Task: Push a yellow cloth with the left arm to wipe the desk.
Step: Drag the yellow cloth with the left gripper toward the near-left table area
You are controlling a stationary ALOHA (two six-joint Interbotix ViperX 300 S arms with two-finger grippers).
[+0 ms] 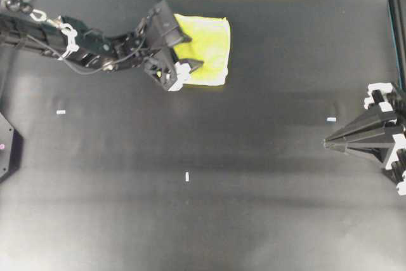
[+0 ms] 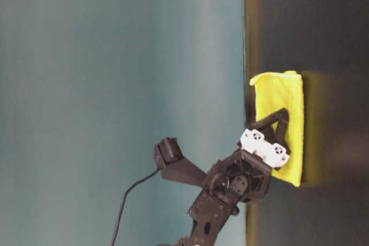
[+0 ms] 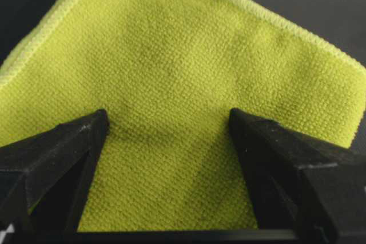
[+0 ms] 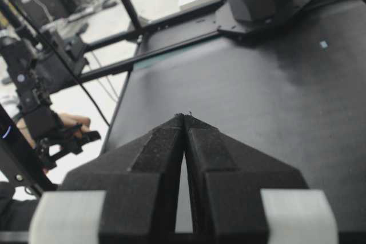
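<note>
Pressed onto the yellow cloth (image 1: 206,49) with left gripper (image 1: 185,49) spread wide, apparently for pushing across the desk (image 1: 254,188); right gripper (image 1: 327,144) closed, idle.

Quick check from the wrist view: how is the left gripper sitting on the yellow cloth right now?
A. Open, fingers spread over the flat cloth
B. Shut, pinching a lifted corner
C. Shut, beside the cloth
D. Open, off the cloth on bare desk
A: the left gripper is open, its fingers spread apart over the flat yellow cloth.
</note>
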